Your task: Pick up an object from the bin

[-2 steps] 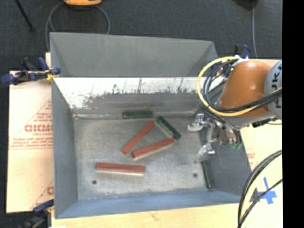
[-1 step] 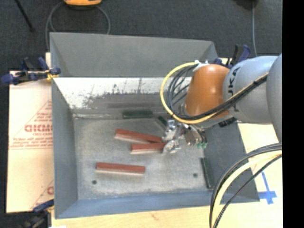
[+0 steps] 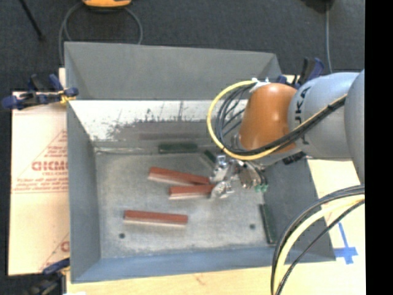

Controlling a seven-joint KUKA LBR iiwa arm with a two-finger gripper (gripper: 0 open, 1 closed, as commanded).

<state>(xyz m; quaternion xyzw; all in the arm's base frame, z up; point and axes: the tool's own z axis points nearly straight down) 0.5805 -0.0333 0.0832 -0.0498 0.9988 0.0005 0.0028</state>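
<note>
**Poised at the Ends of Two Red-Brown Bars**

Pictured low inside the grey metal bin, with the gripper down near the floor at the right-hand ends of two red-brown bars. Seen lying close together there: the upper bar, slanted, and the shorter middle bar just below, touching or all but touching the tool at the right end. Could not be judged from above whether spread, pressed together or pinching either bar, with the working end tucked under the orange wrist cover and its cables. Noted well apart from the tool: a third red-brown bar toward the front left, a dark green bar by the back wall, a dark strip along the right wall.

Judged risky on several counts. Might have caught both neighbouring bar ends at once and dragged one out crooked. Might have gripped so far from a bar's middle as to let the long end sag and slide free on the lift. Might equally have nudged the middle bar aside and closed on nothing.
</note>
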